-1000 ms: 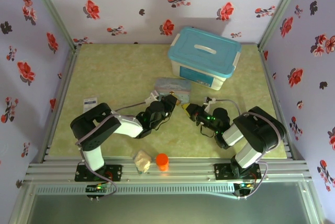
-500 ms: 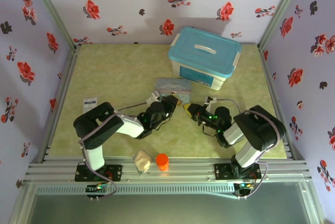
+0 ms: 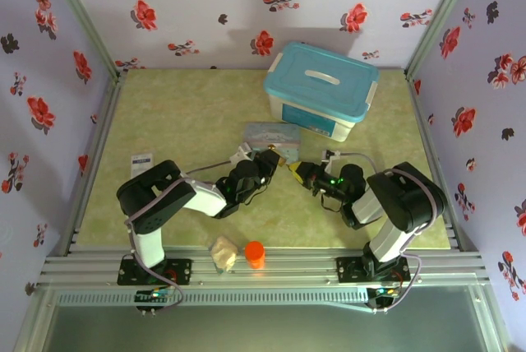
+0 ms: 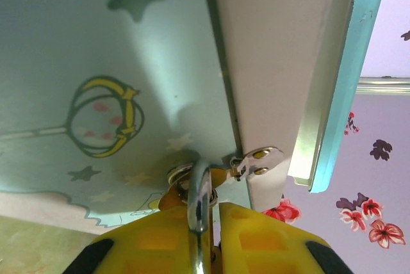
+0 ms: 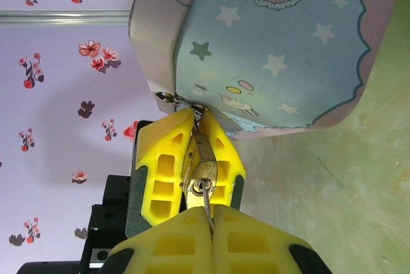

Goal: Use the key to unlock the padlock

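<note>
Right wrist view: the right gripper [image 5: 209, 217] is pinching shut on the key [image 5: 207, 202], whose tip is meeting the underside of the padlock [image 5: 201, 157]; how deep it is sitting cannot be told.
Left gripper [image 5: 194, 159]: is clamping the padlock's brass body between its yellow fingers.
Padlock location: is hanging by its shackle [image 4: 198, 194] through the hasp [image 4: 256, 162] of the pale blue tin [image 5: 282, 50], between both grippers, well above the tabletop [image 3: 181, 105].
Risk, key: the thin sliver is likely twisting or slipping in the pads if turned before it is fully seated.
Risk, padlock: turning force could drag the light tin along, misaligning the keyhole.
Risk, grip: a loosening left hold could let the body spin with the key.
</note>
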Action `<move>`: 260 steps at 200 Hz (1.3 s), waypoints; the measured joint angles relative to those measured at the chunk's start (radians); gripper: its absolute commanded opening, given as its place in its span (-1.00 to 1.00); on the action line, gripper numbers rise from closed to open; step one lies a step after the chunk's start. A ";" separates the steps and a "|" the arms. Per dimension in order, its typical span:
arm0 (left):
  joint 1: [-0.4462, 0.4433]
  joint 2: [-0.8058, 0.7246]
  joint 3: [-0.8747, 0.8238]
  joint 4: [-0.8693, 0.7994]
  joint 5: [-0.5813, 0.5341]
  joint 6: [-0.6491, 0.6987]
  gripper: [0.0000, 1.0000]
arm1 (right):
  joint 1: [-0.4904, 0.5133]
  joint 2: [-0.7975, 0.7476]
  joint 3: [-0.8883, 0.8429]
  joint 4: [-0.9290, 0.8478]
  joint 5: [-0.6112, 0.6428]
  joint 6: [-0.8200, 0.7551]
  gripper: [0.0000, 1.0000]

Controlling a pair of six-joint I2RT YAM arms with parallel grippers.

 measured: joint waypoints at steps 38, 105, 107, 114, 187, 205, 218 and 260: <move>0.000 0.007 0.000 0.013 0.006 -0.004 -1.00 | -0.019 0.007 0.006 0.000 -0.038 -0.003 -1.00; 0.000 0.035 0.000 0.045 0.010 -0.009 -1.00 | -0.036 0.036 0.010 0.004 -0.059 -0.010 -1.00; 0.000 0.036 0.000 0.046 0.010 -0.011 -1.00 | -0.036 0.035 0.010 0.003 -0.059 -0.010 -1.00; 0.000 0.040 0.000 0.050 0.010 -0.012 -1.00 | -0.036 0.034 0.010 0.000 -0.059 -0.010 -1.00; 0.000 0.045 0.000 0.068 0.010 -0.027 -1.00 | -0.036 0.011 0.010 -0.010 -0.055 -0.005 -1.00; 0.000 0.045 0.000 0.074 0.011 -0.030 -1.00 | -0.036 -0.005 0.010 -0.019 -0.055 0.003 -1.00; 0.000 0.045 0.000 0.085 0.011 -0.031 -1.00 | -0.036 -0.010 0.010 -0.019 -0.055 0.010 -1.00; 0.003 0.046 0.003 0.089 0.010 -0.041 -1.00 | -0.036 0.012 0.021 -0.010 -0.060 0.029 -1.00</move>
